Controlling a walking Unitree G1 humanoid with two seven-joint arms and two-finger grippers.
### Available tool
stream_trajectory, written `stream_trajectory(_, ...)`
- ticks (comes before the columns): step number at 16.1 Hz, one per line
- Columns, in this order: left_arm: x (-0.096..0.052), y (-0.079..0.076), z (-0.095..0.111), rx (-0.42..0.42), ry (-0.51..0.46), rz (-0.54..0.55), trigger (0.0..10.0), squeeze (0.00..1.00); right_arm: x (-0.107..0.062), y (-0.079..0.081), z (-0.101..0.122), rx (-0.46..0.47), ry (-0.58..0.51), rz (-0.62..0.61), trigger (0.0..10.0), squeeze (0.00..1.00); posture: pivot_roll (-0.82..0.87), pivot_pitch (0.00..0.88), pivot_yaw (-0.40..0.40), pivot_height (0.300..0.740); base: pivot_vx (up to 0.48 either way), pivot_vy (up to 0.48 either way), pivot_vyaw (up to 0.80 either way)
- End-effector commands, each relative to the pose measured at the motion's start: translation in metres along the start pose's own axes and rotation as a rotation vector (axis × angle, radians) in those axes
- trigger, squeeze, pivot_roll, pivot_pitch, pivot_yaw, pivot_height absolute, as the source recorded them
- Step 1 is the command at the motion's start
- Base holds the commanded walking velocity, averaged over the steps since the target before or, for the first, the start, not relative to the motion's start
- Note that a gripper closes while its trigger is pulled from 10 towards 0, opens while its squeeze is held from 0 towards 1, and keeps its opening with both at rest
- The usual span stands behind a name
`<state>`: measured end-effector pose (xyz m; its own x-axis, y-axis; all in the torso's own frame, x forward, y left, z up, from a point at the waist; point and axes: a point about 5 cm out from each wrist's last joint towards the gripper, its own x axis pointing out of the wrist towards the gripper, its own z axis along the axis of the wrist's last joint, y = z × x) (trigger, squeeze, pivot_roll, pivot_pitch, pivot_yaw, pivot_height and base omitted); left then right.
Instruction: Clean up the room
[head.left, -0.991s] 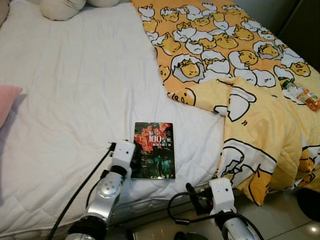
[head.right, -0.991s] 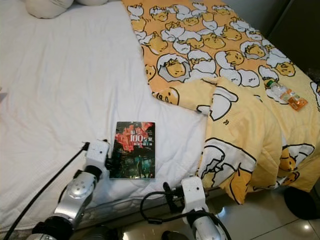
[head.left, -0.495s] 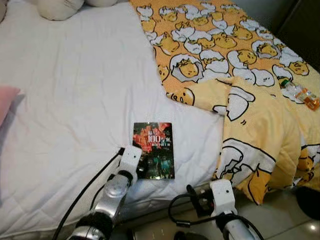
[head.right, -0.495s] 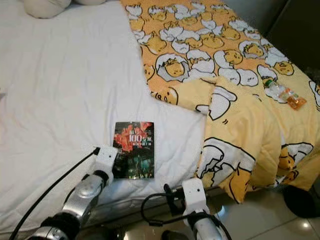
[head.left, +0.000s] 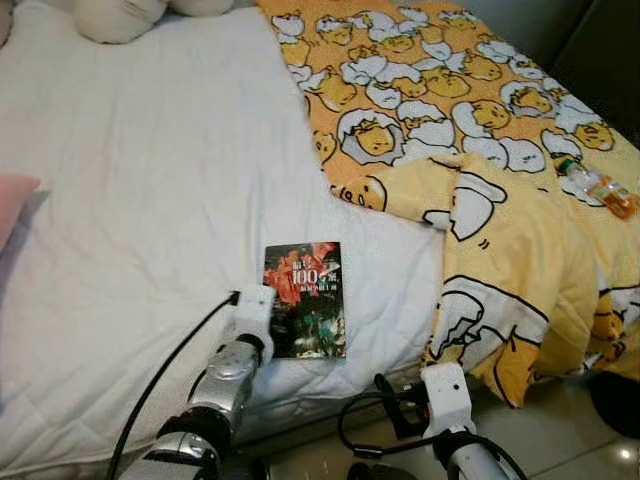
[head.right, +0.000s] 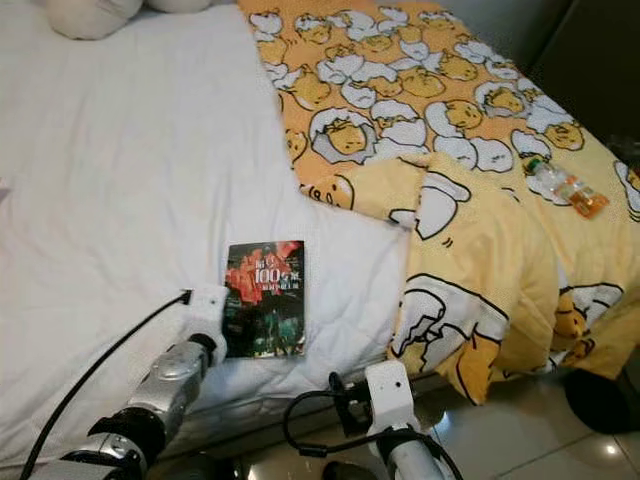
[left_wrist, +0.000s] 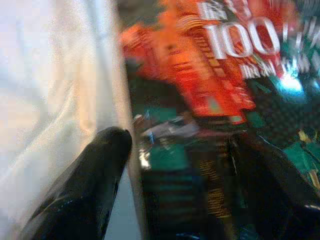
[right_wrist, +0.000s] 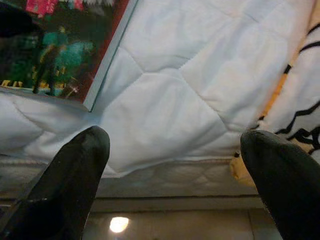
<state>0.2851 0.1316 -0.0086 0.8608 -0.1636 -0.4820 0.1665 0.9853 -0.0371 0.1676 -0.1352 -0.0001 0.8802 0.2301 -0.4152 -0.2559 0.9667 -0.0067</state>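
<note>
Left gripper (left_wrist: 175, 165), jaws spread astride the book's (head.left: 306, 300) left edge; a shallow bite risks slippage onto the mattress (head.left: 130, 200)

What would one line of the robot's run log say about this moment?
left gripper: open, astride book edge | right gripper: open, above bed edge | bottle: on blanket
</note>
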Motion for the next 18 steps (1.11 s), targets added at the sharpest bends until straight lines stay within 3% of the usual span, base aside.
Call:
stream_trajectory(1,-0.006,0.001,-0.021,-0.043,0.092,0.02,10.0,0.0,-0.002,-0.005,-0.002,-0.001,0.007,-0.019,10.0,0.0,-0.01,0.1,-0.065,0.74,0.0,0.0,0.0)
stream_trajectory(4,-0.007,-0.006,-0.031,-0.065,0.158,-0.016,10.0,0.0,-0.001,-0.004,-0.002,-0.004,0.003,-0.014,10.0,0.0,-0.01,0.09,-0.064,0.74,0.0,0.0,0.0)
stream_trajectory(6,-0.008,-0.012,-0.036,-0.02,0.21,-0.089,10.0,0.0,0.0,-0.006,-0.001,-0.009,-0.001,-0.017,10.0,0.0,-0.01,0.079,-0.062,0.74,0.0,0.0,0.0)
stream_trajectory(7,-0.008,-0.016,-0.037,0.015,0.212,-0.127,8.4,0.0,0.0,-0.007,-0.001,-0.011,0.0,-0.018,10.0,0.0,-0.01,0.079,-0.062,0.74,0.0,0.0,0.0)
stream_trajectory(8,-0.008,-0.017,-0.039,0.037,0.222,-0.145,1.6,0.0,0.0,-0.007,-0.001,-0.011,0.0,-0.019,10.0,0.0,-0.01,0.074,-0.062,0.74,0.0,0.0,0.0)
stream_trajectory(9,-0.008,-0.02,-0.041,0.043,0.246,-0.158,0.0,0.0,0.001,-0.008,-0.001,-0.013,0.0,-0.018,10.0,0.0,-0.01,0.065,-0.064,0.74,0.0,0.0,0.0)
stream_trajectory(11,-0.008,-0.023,-0.042,-0.005,0.268,-0.164,0.0,0.0,0.003,-0.007,0.0,-0.015,-0.003,-0.016,10.0,0.0,-0.01,0.061,-0.064,0.74,0.0,0.0,0.0)
stream_trajectory(12,-0.007,-0.028,-0.043,-0.088,0.291,-0.191,0.0,0.0,0.004,-0.007,0.002,-0.016,-0.009,-0.012,10.0,0.0,-0.02,0.053,-0.065,0.74,0.0,0.0,0.0)
stream_trajectory(15,-0.005,-0.034,-0.036,-0.197,0.269,-0.236,0.0,0.0,0.005,-0.009,0.004,-0.019,-0.015,-0.016,10.0,0.0,-0.03,0.065,-0.07,0.74,0.0,0.0,0.0)
stream_trajectory(18,-0.001,-0.035,-0.028,-0.255,0.255,-0.246,0.0,0.0,0.006,-0.012,0.004,-0.018,-0.015,-0.025,10.0,0.0,-0.02,0.07,-0.069,0.74,0.0,0.0,0.0)
